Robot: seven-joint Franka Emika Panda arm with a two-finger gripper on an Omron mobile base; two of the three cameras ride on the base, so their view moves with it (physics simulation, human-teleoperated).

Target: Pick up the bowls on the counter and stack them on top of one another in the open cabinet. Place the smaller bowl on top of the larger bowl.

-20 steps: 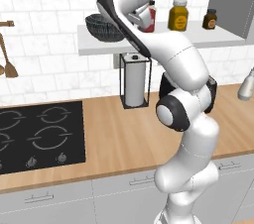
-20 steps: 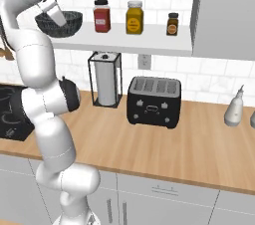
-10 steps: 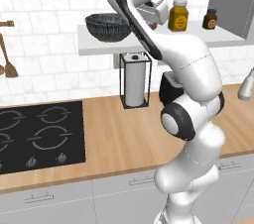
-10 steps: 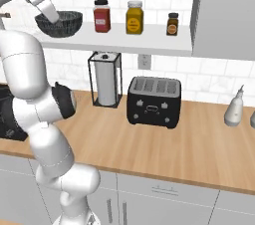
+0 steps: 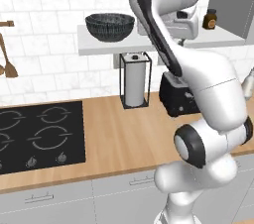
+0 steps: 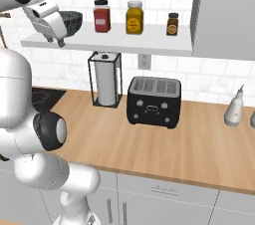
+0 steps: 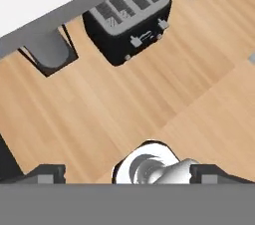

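Observation:
A dark grey ribbed bowl [image 5: 110,26] stands upright on the white shelf slab [image 5: 99,45], toward its left end. I cannot tell whether the smaller bowl sits inside it. In the right base view the bowl [image 6: 74,19] is partly behind my hand. My gripper [image 6: 55,42] hangs in front of the shelf edge, right of the bowl and clear of it. It is open with nothing between its fingers. In the hand view the gripper [image 7: 129,175] looks down on the wooden counter [image 7: 149,94], its two tips far apart.
Three spice jars [image 6: 134,17] stand on the shelf to the right. Below on the counter [image 6: 189,139] are a paper-towel roll [image 6: 105,85], a black toaster [image 6: 153,102] and a grey bottle [image 6: 234,109]. The stovetop [image 5: 39,136] is at left, a grey cabinet [image 6: 224,10] at right.
My hand has drawn back from the bowl, moving right and out from the shelf. The bowl stays where it was on the shelf.

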